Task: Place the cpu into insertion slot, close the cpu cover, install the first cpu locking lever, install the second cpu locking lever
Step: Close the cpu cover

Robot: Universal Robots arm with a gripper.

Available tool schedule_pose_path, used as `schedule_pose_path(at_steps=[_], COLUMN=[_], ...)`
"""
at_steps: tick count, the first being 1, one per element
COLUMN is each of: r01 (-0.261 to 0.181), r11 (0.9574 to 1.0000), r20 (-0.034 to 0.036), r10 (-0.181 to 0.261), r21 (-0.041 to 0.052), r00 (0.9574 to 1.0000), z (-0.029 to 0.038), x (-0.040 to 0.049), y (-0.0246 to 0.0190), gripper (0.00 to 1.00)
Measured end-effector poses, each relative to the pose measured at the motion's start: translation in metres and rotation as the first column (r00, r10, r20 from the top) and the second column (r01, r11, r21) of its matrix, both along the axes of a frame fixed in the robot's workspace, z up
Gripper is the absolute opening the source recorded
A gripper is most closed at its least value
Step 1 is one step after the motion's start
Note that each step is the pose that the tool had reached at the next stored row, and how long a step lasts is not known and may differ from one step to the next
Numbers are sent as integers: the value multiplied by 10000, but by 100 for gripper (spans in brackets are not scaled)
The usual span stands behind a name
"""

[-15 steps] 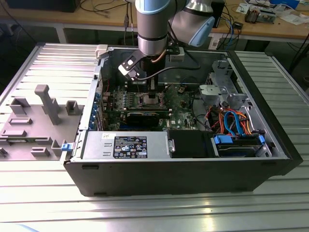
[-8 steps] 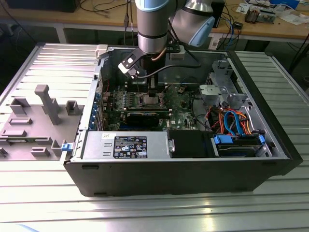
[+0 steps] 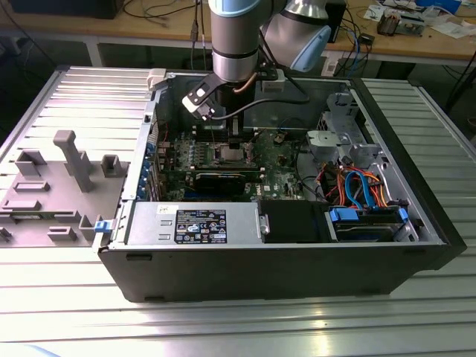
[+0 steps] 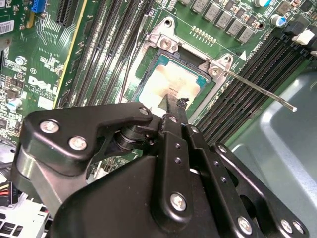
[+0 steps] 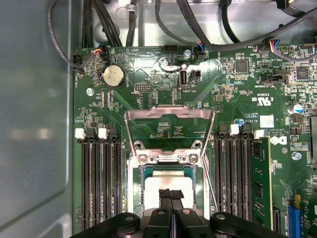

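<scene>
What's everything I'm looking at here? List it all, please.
computer case: 1, black, open, on the slatted metal table
motherboard: 1, green, inside the case
cpu: 1, silver, lying in the insertion slot
cpu cover: 1, silver, raised open
locking levers: 2, silver, beside the insertion slot
coin battery: 1, silver, on the motherboard
fixture tray: 1, grey, at the exterior view's left
robot arm: 1, silver-blue, reaching into the case
claw: 1, black, shut, over the cpu

dull silver metal cpu (image 4: 163, 82), shiny bare metal cpu cover (image 5: 168, 112), glossy green motherboard (image 5: 148, 84), smooth matt black fingers (image 5: 165, 198), ribbed pale grey metal surface (image 3: 223, 327)
</scene>
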State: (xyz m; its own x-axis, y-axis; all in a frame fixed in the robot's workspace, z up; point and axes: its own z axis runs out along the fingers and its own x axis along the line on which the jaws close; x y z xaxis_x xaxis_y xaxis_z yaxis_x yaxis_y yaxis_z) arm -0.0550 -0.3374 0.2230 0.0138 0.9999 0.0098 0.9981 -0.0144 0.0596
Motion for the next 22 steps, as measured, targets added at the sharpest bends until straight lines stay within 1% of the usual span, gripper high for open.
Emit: schedule_pose_path(at_steps=[13, 22], r01=[0, 0], r11=[10000, 10000], r20=[0, -1], r10=[0, 0], r21=[-1, -1], r00=[10000, 10000], z=[18, 65], x=[0, 0], y=[0, 0], gripper=[11, 11])
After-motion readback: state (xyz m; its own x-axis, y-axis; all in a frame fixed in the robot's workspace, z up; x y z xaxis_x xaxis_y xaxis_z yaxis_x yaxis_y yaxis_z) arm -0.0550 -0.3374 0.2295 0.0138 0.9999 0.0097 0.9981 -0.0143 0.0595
